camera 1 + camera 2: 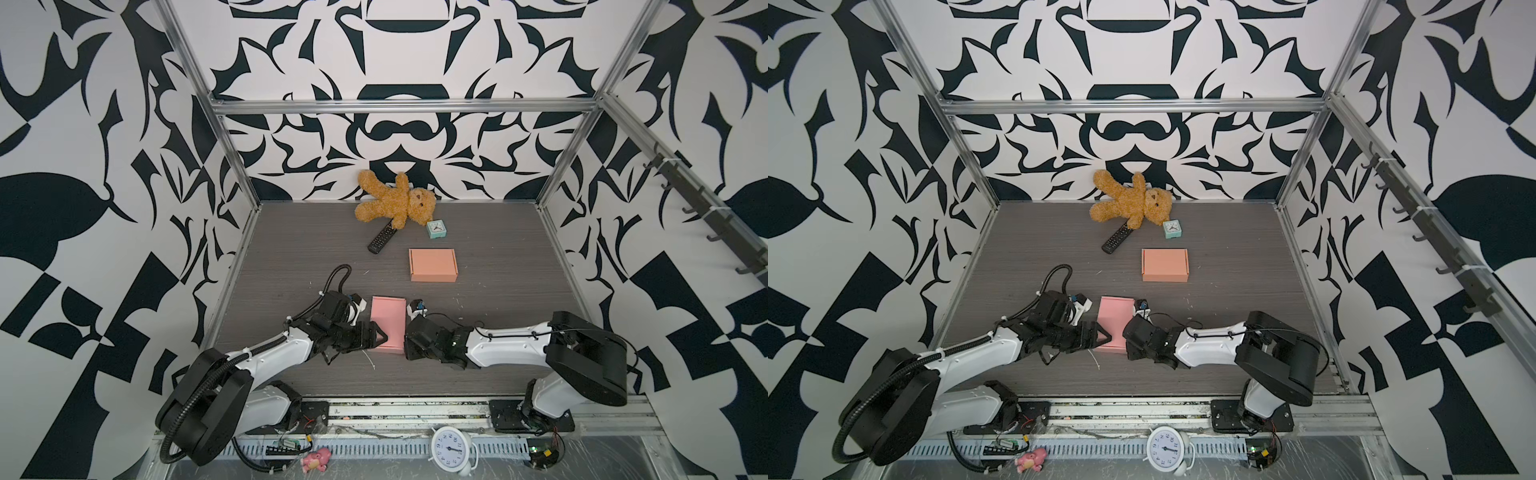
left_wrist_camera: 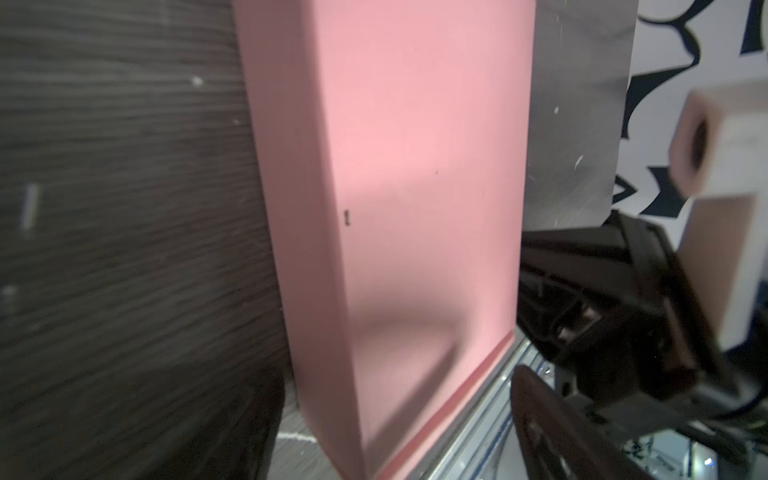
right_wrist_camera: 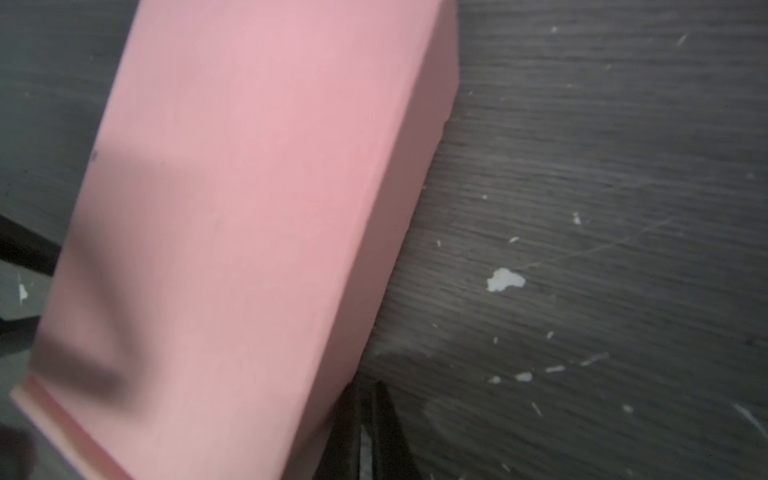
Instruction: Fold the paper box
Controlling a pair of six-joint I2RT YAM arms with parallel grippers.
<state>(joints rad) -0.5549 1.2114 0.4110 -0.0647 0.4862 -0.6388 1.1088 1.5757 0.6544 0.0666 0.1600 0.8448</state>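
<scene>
Both top views: my pink box (image 1: 387, 324) lies flat front-centre, long axis toward the back wall (image 1: 395, 145), between left gripper (image 1: 376, 337) and right gripper (image 1: 408, 332); left wrist alone shows jaws wide around it (blurry), right wrist fingers (image 3: 390, 436) pinched together beside it.

Two boxes (image 1: 387, 324) (image 1: 432, 264), two clocks (image 1: 436, 228) (image 1: 451, 448), one bear (image 1: 395, 203), one remote (image 1: 381, 237), one toy (image 1: 315, 458).

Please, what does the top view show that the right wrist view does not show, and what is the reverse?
Only in a top view: the teddy bear, the remote, the teal clock, the orange box, the left arm and the right arm. Only in the right wrist view: the right fingers, close together beside the pink box. Both show the pink box on the grey table.
</scene>
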